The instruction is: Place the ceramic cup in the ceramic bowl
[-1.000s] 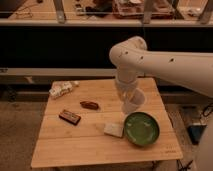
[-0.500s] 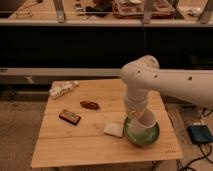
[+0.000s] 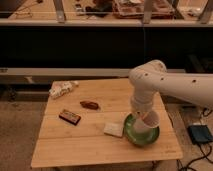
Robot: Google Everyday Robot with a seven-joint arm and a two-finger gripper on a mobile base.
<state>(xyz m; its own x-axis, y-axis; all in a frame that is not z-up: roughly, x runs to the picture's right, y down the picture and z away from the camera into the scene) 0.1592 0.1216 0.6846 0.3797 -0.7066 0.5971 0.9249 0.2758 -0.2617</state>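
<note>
The green ceramic bowl [image 3: 134,136] sits on the wooden table [image 3: 90,145] at the front right. The white ceramic cup [image 3: 149,120] is inside the bowl's outline, tilted, with its mouth facing up and right. My gripper [image 3: 142,113] is at the end of the white arm, directly over the bowl and at the cup. The arm hides the back part of the bowl.
A flat pale block [image 3: 113,129] lies just left of the bowl. A dark rectangular bar [image 3: 70,116], a brown oblong item [image 3: 90,105] and a white crumpled packet [image 3: 62,89] lie on the left half. A blue box [image 3: 201,133] is on the floor at right.
The arm has carried the cup from above the table's middle right and down over the bowl; the cup now sits low within the bowl's outline.
</note>
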